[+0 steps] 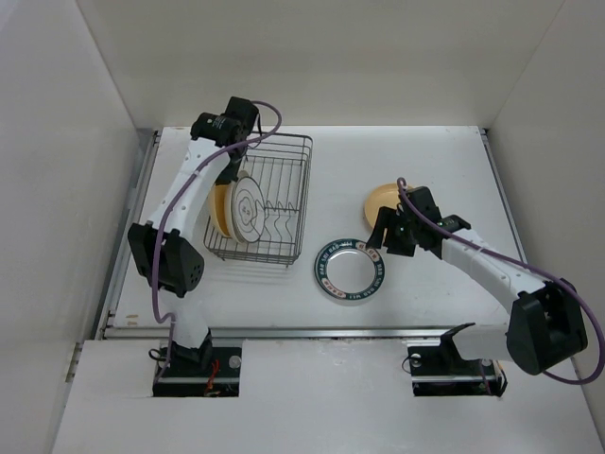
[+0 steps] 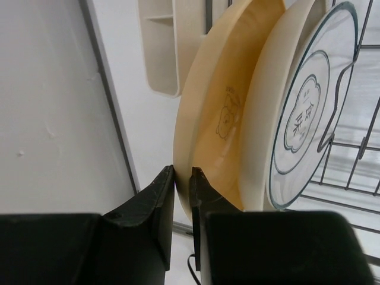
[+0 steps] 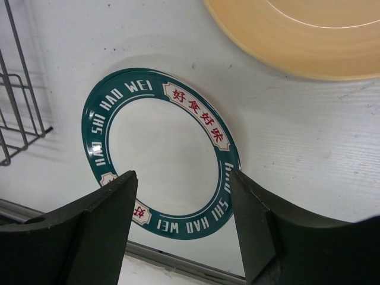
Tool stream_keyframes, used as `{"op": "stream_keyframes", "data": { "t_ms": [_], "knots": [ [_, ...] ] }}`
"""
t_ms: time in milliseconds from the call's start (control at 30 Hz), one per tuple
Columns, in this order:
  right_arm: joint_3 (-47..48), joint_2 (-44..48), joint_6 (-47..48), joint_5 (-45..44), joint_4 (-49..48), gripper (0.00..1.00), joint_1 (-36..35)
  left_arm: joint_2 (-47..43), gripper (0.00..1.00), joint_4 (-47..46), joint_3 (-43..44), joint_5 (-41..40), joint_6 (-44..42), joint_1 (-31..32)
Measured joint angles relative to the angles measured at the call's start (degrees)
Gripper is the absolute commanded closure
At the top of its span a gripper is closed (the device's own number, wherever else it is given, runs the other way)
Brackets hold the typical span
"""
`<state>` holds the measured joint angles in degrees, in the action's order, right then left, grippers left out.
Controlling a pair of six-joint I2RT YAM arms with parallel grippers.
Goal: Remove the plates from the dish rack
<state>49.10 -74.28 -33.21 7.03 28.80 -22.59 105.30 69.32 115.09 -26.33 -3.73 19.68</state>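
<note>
Tool (image 3: pixel 182 176) spread wide, teal-rimmed plate (image 3: pixel 160 136), tan plate (image 3: pixel 297 41)

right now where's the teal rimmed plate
In the top view the teal-rimmed plate lies flat just right of the dish rack, on the near side of the tan plate.

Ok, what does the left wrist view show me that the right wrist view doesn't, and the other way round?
Only the left wrist view: the left gripper pinching the rim of the standing tan plate, with the grey-ringed white plate upright beside it. Only the right wrist view: the teal-rimmed plate lying flat on the table, seen between the open right gripper fingers, and the edge of a flat tan plate. Both: wires of the dish rack.
</note>
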Motion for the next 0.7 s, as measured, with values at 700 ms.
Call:
{"op": "stream_keyframes", "data": {
  "t_ms": [700],
  "knots": [
    [0.04,0.07,-0.02,-2.19,0.26,0.32,-0.07,-4.22,1.0,-12.15,-8.85,-24.96,-3.48,10.56]
  ]
}}
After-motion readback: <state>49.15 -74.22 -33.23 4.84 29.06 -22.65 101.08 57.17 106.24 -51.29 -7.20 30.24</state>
